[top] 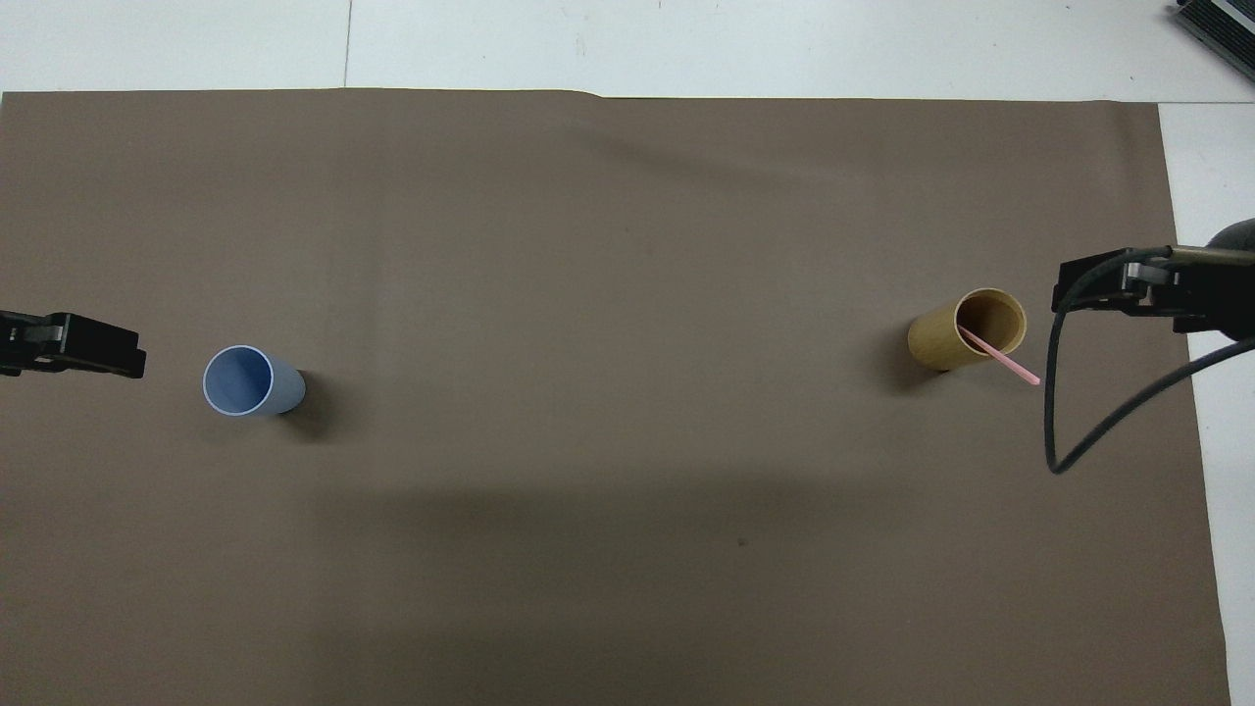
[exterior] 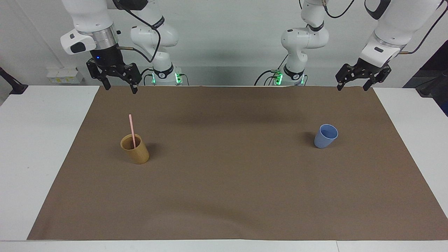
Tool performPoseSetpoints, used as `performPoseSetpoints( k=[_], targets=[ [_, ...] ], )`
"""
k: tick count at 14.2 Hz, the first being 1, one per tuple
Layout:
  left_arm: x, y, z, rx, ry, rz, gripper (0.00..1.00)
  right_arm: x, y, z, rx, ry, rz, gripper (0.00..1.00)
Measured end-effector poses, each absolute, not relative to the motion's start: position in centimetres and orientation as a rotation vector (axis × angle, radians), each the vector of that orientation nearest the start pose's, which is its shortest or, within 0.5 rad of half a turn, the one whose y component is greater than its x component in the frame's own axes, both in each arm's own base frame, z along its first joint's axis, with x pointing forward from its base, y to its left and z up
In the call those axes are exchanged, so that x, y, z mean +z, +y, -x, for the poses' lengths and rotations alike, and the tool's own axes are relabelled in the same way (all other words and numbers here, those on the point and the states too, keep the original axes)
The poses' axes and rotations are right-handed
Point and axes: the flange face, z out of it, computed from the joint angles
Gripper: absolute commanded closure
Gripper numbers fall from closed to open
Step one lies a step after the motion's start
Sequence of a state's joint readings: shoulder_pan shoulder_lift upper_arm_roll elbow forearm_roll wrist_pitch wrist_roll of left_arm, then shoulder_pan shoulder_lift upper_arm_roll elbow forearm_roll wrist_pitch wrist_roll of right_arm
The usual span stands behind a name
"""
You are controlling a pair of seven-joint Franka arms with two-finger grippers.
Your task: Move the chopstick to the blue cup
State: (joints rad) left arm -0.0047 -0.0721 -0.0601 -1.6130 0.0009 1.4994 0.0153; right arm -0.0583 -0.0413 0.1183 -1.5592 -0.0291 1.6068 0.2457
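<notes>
A pale-pink chopstick stands leaning in a tan wood-coloured cup toward the right arm's end of the table. The light-blue cup stands upright with nothing in it toward the left arm's end. My right gripper hangs open in the air over the mat, at the tan cup's end of the table, touching nothing. My left gripper hangs open, raised over the mat's edge at the blue cup's end. Neither holds anything.
A brown mat covers most of the white table. The two cups stand wide apart on it. A black cable loops down from the right arm near the tan cup.
</notes>
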Motion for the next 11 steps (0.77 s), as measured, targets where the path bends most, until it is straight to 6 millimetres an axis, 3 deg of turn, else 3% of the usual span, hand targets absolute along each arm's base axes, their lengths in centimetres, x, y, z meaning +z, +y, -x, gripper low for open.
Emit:
performPoseSetpoints(
  k=[8,11],
  targets=[
    [63.7,-3.9,-52.3,0.068,0.138,3.131,0.00,65.6,3.1,-54.5,-0.147,0.293,3.145,0.00],
    [62.6,-3.7,-52.2,0.098,0.130,3.130,0.00,65.6,3.1,-54.5,-0.147,0.293,3.145,0.00]
  ],
)
